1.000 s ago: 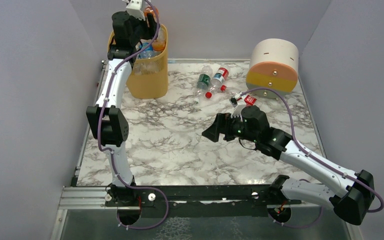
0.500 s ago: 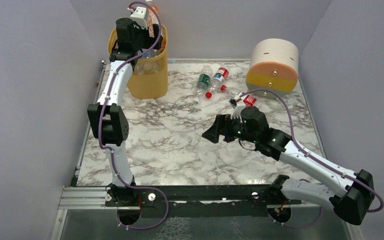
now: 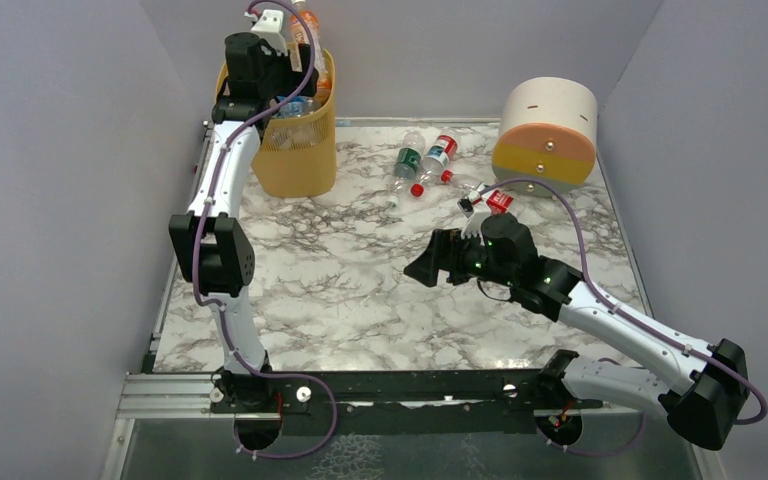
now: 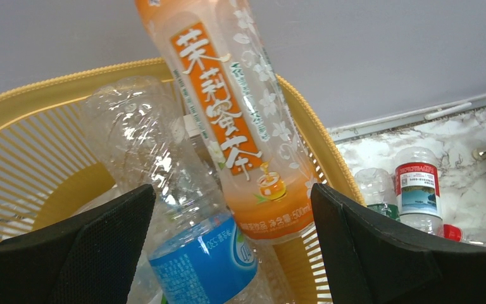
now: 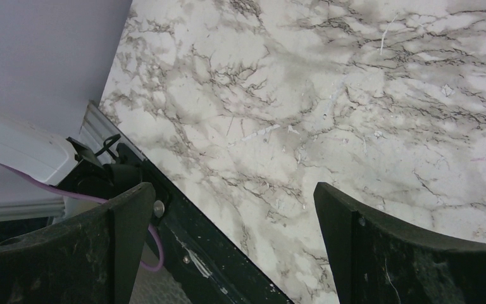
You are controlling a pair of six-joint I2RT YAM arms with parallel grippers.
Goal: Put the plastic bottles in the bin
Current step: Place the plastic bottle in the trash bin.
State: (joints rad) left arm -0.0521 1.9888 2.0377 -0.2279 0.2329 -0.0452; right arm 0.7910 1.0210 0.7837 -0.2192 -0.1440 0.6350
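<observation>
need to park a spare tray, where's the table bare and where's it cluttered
Bare marble: the near stretch between the left arm and the right gripper, and the patch in front of the bin. Crowded: loose bottles between bin and drum.

Grey-veined marble table (image 3: 350, 300); plain lilac walls (image 3: 60, 200) at 9, 12, 3 o'clock; aluminium rail (image 3: 165, 396) at 6 o'clock; even light

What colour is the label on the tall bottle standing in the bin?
Orange with white characters, on the tall bottle; clearest in the left wrist view.
</observation>
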